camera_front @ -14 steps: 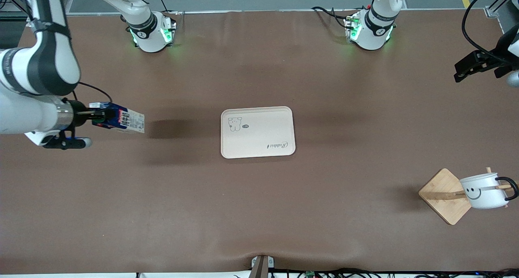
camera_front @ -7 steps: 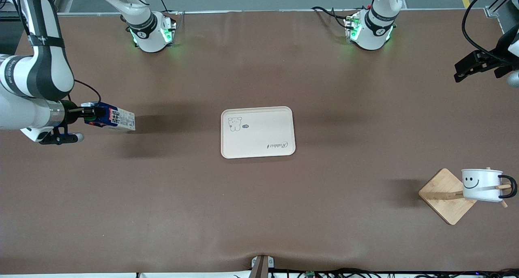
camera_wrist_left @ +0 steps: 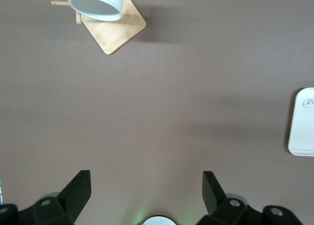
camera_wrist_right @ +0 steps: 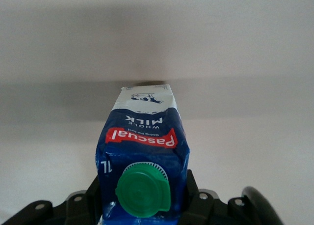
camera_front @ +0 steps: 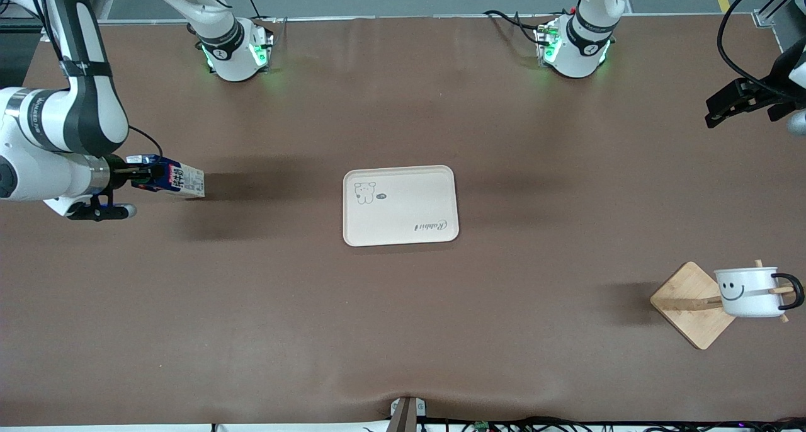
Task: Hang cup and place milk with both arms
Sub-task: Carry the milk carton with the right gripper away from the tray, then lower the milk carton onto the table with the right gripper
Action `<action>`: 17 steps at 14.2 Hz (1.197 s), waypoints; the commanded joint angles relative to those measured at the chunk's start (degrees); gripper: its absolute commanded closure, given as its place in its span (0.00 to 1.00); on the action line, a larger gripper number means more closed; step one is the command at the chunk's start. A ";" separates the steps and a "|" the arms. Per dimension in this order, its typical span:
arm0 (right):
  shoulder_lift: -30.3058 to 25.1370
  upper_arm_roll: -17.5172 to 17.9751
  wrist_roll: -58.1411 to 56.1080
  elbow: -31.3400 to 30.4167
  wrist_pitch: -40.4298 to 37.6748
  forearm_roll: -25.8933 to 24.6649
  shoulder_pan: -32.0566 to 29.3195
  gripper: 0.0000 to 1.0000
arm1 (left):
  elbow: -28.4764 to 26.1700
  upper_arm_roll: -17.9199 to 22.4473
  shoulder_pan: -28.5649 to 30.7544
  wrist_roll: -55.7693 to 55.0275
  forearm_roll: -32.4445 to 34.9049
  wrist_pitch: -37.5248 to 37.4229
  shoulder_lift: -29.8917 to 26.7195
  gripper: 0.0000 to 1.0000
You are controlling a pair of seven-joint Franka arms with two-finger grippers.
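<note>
Sideways, the milk (camera_front: 178, 180) sits clamped in the right claw (camera_front: 146, 177).

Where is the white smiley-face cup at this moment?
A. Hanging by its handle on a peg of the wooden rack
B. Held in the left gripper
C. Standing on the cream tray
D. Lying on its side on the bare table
A. The cup hangs by its black handle on a peg of the wooden rack, while the left gripper is open and well away from it.
</note>
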 commanded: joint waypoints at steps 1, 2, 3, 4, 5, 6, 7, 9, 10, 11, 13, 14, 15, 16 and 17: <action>-2.71 1.01 1.51 -4.34 3.78 -1.41 -0.74 1.00 | -0.70 -0.10 0.26 -0.14 -0.23 -0.03 -1.11 0.00; -2.80 1.01 1.51 -4.26 3.88 -1.41 -0.65 1.00 | -0.70 -0.01 0.26 0.30 -0.23 0.14 -1.11 0.00; -2.80 1.10 1.51 -4.34 3.97 -1.41 -0.74 1.00 | -0.88 -0.10 0.26 0.39 -0.23 0.23 -1.11 0.00; -2.80 1.10 1.51 -4.34 3.88 -1.41 -0.74 1.00 | -0.97 -0.10 0.26 0.39 -0.23 0.32 -1.02 0.00; -2.80 1.10 1.51 -4.43 3.88 -1.41 -0.74 1.00 | -1.05 -0.10 0.26 0.48 -0.23 0.75 -0.94 0.00; -2.80 1.10 1.51 -4.52 3.79 -1.41 -0.74 1.00 | -1.06 -0.10 0.26 0.48 -0.23 1.19 -0.76 0.00; -2.98 1.10 1.51 -4.52 3.79 -1.33 -0.74 0.86 | -1.14 -0.10 0.26 0.48 -0.23 1.55 -0.67 0.00; -2.89 1.10 1.60 -4.87 4.14 -1.33 -0.74 0.00 | -1.58 -0.10 0.17 0.48 -0.32 2.51 -0.50 0.00; -2.81 1.10 1.60 -4.87 4.14 -1.33 -0.74 0.00 | -1.58 -0.10 0.00 0.39 -0.41 2.86 -0.50 0.00; -2.72 1.19 1.60 -4.87 4.06 -1.33 -0.83 0.00 | -1.58 -0.10 -0.09 0.39 -0.50 2.96 -0.50 0.00; -2.54 1.19 1.60 -4.87 4.05 -1.33 -0.91 0.00 | -1.58 -0.19 -0.18 0.04 -0.85 3.13 -0.50 0.00; -2.45 1.19 1.60 -4.87 4.05 -1.33 -0.92 0.00 | -1.58 -0.36 -0.18 -0.13 -0.94 3.13 -0.50 0.00; -2.45 1.19 1.60 -4.87 4.05 -1.33 -0.92 0.00 | -1.58 -0.97 -0.09 -0.57 -1.02 3.13 -0.50 0.00; -2.45 1.19 1.60 -4.87 4.05 -1.33 -0.92 0.00 | -1.58 -1.07 -0.18 -0.75 -1.02 3.13 -0.50 0.00; -2.45 1.19 1.60 -4.87 4.05 -1.33 -0.92 0.00 | -1.58 -1.15 -0.18 -0.75 -1.02 3.13 -0.50 0.00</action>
